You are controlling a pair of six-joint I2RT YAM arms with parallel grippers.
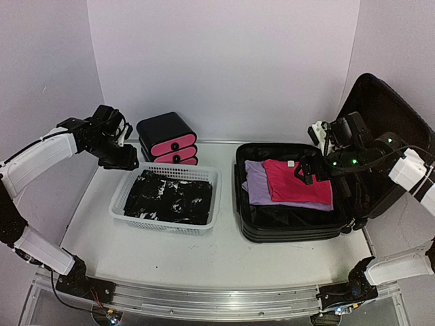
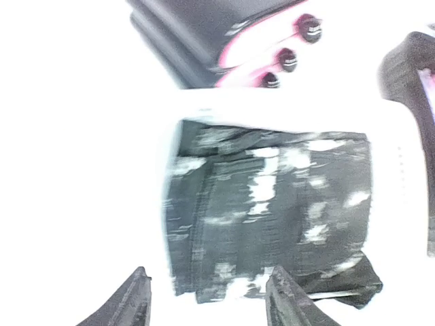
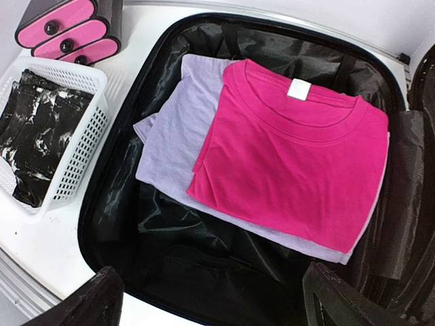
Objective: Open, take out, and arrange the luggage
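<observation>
The luggage (image 1: 292, 229) is lying open at the right of the top view. Its black shell is ribbed and its lining dark, and it is holding a pink shirt (image 1: 299, 180) over a lilac shirt (image 1: 255, 185). Its mouth is facing up, with the lid (image 1: 391, 115) standing at far right and the hinge edge running bottom-to-top. The left gripper (image 2: 209, 272) is hanging over the white basket (image 1: 204, 225) with fingers apart and empty. The right gripper (image 3: 214, 270) is gaping wide above the shirts.

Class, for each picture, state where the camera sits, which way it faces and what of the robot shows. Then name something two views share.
Top external: high behind the bases, looking down over the table; left arm and right arm show.
Left wrist: on the left arm, facing down at dark clothing in the basket; its fingers show.
Right wrist: over the open suitcase, facing down at the pink shirt; its fingers show.
Shared: both wrist views catch the drawer box.
</observation>
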